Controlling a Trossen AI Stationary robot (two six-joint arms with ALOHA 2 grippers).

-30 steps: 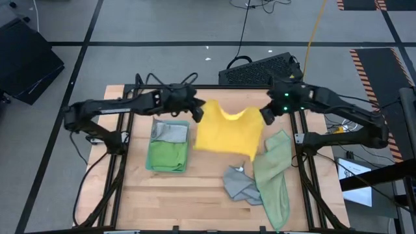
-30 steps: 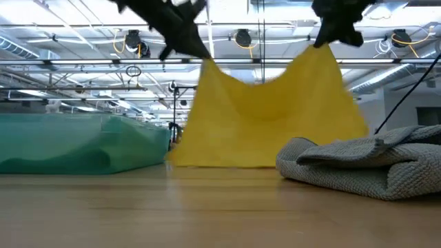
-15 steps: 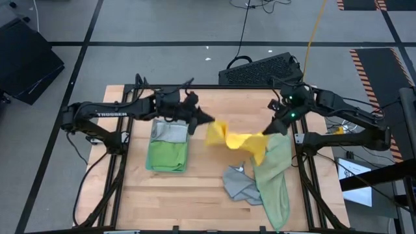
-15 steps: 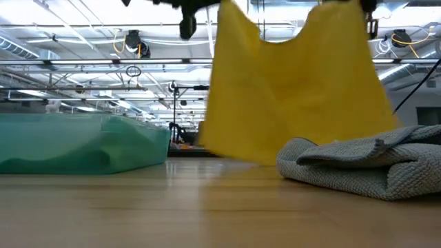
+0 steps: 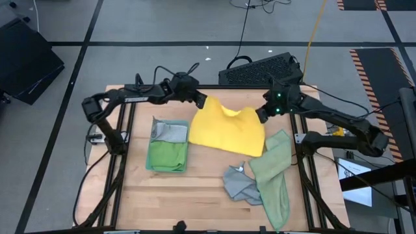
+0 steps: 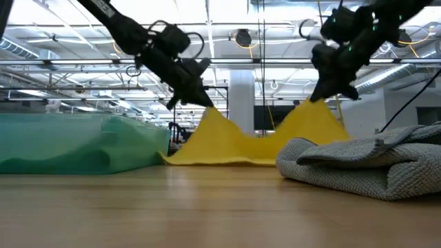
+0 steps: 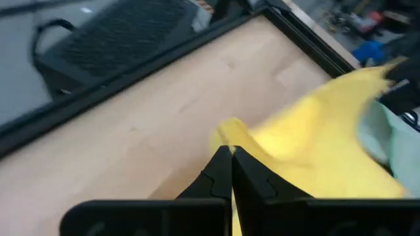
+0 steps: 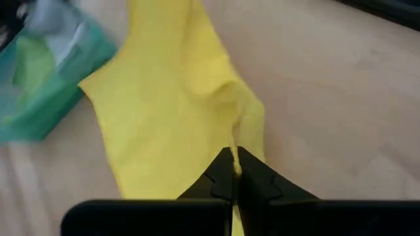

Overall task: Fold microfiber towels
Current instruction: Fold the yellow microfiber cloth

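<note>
High view: the yellow towel [image 5: 229, 130] is lying spread near the centre of the desk [image 5: 195, 188], toward 12 o'clock. The left end effector [image 5: 200, 102] is gripping its corner at about 10 o'clock of the cloth; the right end effector [image 5: 262, 115] is gripping the opposite far corner at about 2 o'clock. A teal bin [image 5: 168, 145] is sitting at 9 o'clock of the yellow towel, holding a bright green towel [image 5: 167, 155] with a grey towel [image 5: 169, 132] on top. A pale sage towel [image 5: 273, 175] is trailing from 3 o'clock toward 5 o'clock of the yellow one, and a crumpled grey cloth [image 5: 239, 184] is lying at 6 o'clock.

Low view: both far corners of the yellow towel [image 6: 255, 138] are being held raised while its middle is sagging and its near edge is resting on the desk. The grey cloth [image 6: 358, 165] is bunched in the foreground.

Left wrist view: the left end effector [image 7: 231, 172] is clenched, its fingers pinching a yellow corner [image 7: 230, 128].

Right wrist view: the right end effector [image 8: 235, 172] is clenched on the yellow towel's edge [image 8: 184, 105], the cloth spreading toward the teal bin [image 8: 46, 78].
</note>
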